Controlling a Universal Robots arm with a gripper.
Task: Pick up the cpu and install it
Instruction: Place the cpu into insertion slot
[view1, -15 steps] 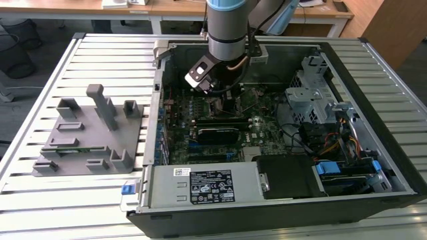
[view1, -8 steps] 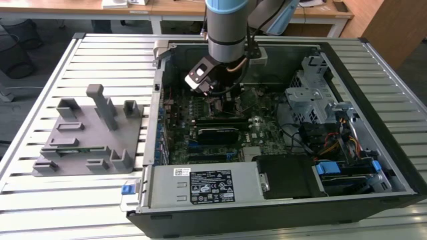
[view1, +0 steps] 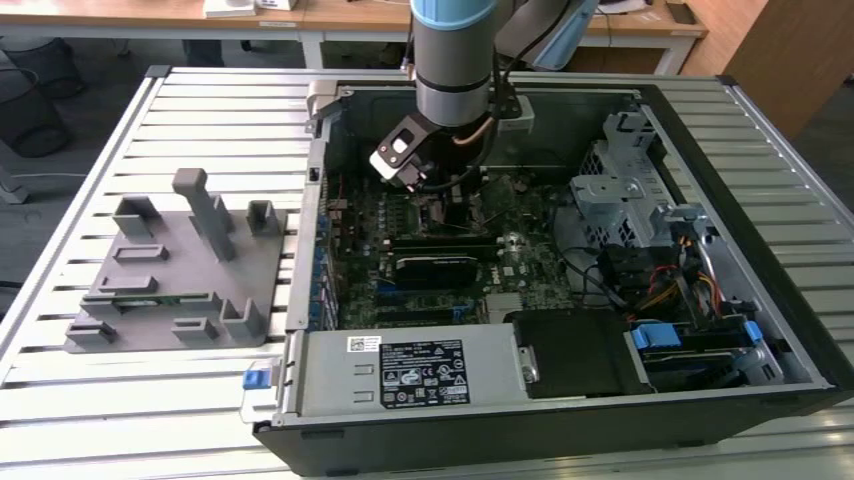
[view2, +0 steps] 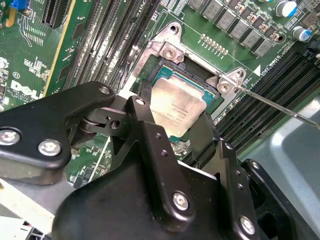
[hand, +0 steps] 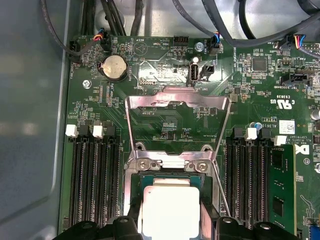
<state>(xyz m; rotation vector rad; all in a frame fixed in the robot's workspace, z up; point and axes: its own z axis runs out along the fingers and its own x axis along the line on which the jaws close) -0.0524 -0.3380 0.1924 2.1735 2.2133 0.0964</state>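
Note:
The cpu (view2: 177, 107) (hand: 170, 210), a flat square chip with a pale silver top, lies level over the open socket (hand: 170, 165) on the green motherboard. My gripper (view2: 175, 117) (hand: 170, 222) is shut on the cpu, its black fingers (view2: 147, 117) pressed against two opposite edges. The socket's metal load plate (hand: 175, 102) stands flipped back and its thin lever (view2: 275, 105) juts out to one side. In the exterior view, the gripper (view1: 447, 195) reaches down into the open computer case (view1: 747, 300), over the middle of the board.
Memory slots (hand: 92, 175) flank the socket, with one green memory stick (hand: 280, 185) fitted. Cables (hand: 240, 30) run along the board's far edge. A grey plastic fixture (view1: 174, 270) stands on the slatted table at the exterior view's left. The case also holds a power supply (view1: 400, 370) and a drive cage (view1: 627, 190).

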